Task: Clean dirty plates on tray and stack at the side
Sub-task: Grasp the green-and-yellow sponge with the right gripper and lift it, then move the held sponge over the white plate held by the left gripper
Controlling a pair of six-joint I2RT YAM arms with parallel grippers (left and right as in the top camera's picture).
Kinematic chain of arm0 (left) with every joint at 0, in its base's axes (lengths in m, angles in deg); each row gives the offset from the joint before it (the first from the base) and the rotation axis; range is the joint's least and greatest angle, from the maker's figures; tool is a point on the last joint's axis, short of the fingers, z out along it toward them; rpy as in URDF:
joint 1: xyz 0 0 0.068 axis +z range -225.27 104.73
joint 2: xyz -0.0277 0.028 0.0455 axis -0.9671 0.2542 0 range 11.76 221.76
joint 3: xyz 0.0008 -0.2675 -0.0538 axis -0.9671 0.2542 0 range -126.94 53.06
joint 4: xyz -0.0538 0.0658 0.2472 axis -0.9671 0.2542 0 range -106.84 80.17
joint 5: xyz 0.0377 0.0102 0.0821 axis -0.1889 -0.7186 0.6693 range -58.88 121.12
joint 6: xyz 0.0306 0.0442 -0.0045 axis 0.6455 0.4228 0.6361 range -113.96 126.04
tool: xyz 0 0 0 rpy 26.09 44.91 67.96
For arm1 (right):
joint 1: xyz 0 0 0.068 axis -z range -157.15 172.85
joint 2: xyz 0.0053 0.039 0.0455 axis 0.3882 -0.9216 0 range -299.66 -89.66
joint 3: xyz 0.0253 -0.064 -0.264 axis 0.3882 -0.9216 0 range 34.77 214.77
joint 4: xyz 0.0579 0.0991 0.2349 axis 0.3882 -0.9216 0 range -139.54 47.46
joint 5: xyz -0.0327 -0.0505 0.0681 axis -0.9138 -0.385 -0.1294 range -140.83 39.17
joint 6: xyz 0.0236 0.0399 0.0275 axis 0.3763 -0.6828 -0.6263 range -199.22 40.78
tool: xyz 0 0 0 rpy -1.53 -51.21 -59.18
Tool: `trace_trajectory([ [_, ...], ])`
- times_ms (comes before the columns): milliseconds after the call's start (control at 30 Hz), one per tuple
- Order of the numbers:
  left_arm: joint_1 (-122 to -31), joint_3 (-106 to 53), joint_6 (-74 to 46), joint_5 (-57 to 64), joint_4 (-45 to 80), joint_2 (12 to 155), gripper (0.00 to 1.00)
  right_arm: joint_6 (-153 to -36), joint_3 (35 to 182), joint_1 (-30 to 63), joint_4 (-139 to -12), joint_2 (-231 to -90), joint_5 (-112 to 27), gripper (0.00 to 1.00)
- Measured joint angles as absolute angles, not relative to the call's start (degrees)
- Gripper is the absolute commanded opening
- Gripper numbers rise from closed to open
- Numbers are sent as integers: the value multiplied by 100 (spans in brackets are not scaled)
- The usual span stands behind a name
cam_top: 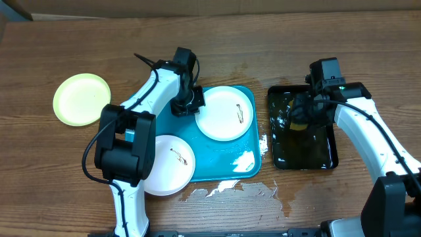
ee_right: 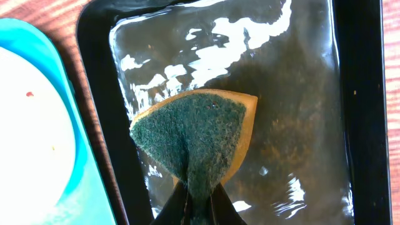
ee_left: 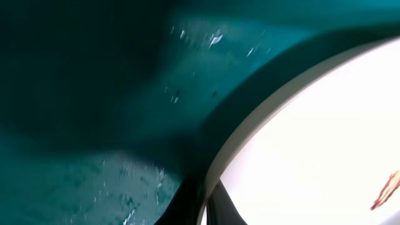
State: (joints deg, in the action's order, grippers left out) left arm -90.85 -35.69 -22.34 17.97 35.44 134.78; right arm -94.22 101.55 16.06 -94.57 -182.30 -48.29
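The teal tray [cam_top: 227,168] holds a white plate [cam_top: 225,113] with a dark smear at its upper right. A second white plate [cam_top: 168,164] with a smear overhangs the tray's lower left. A yellow-green plate [cam_top: 81,99] lies on the table at far left. My left gripper [cam_top: 187,102] is shut on the left rim of the upper white plate [ee_left: 325,137], one finger over and one under the rim. My right gripper [ee_right: 200,203] is shut on a green and yellow sponge [ee_right: 194,137] over the black tray [cam_top: 302,128] of water.
The black tray [ee_right: 359,94] stands right of the teal tray and holds water. Wet streaks and droplets lie on the wooden table [cam_top: 230,191] below the teal tray and on its lower right corner.
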Motion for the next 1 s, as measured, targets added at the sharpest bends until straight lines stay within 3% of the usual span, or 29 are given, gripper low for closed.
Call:
trace_trajectory([
  [200,-9104,-3567,-2759,1666,3885,13478,6,-9947,10155,1606,-9602,-18230,-5102,4],
  [333,-9104,-3558,-2905,1692,3904,13489,37,-10065,10155,1606,-9619,-18230,-5010,4],
  [400,-9102,-3560,-2820,1675,3889,13495,40,-10095,10155,1606,-9602,-18230,-4975,4],
  [800,-9104,-3558,-2372,1721,3909,13495,35,-10091,10155,1606,-9720,-18230,-4940,4],
  [933,-9102,-3558,-2199,1826,3861,13495,4,-9971,10155,1610,-9606,-18230,-4435,4],
  [1000,-9102,-3558,-2092,1830,3821,13495,4,-9888,10155,1610,-9394,-18230,-3891,4],
])
